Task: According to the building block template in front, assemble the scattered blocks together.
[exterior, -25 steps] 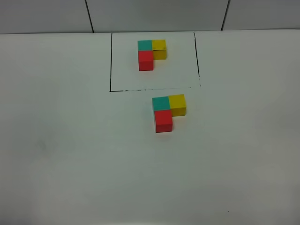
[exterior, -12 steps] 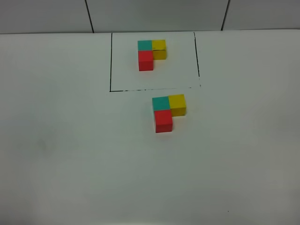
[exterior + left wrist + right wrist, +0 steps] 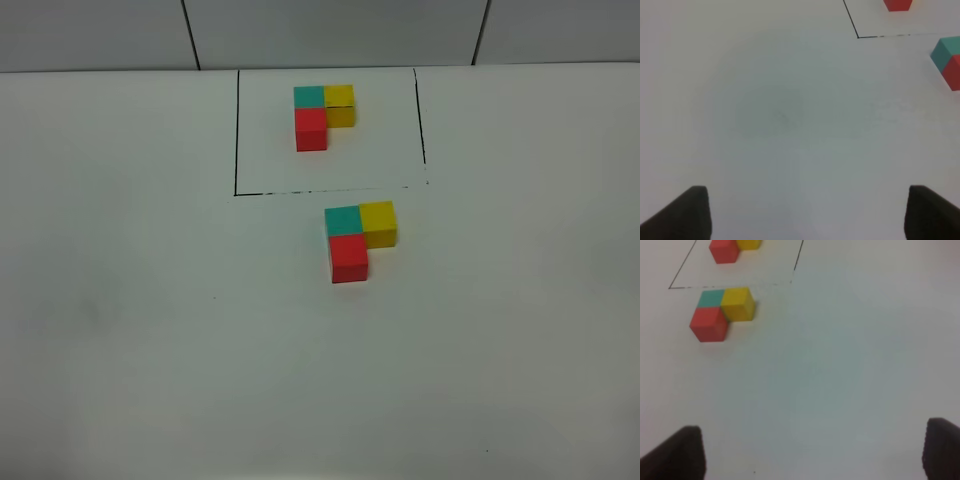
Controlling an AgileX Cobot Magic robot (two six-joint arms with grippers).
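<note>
Blocks (image 3: 358,240) — teal, yellow and red — are seen joined in an L on the tabletop (image 3: 150,350), just outside the framed template (image 3: 323,115). They are judged light, rigid, smooth; opposite flat faces suit gripping. Left end effector (image 3: 805,212) and right end effector (image 3: 812,452) are spread wide, empty.

Open white table (image 3: 150,330) surrounds the joined teal, yellow and red blocks (image 3: 358,240); just behind them, the framed template (image 3: 323,116) crowds that side.

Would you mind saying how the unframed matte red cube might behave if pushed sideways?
The unframed matte red cube has flat faces, so it should slide, not roll. Its low shape makes tipping unlikely. Touching the teal cube, it may drag that neighbour along.
</note>
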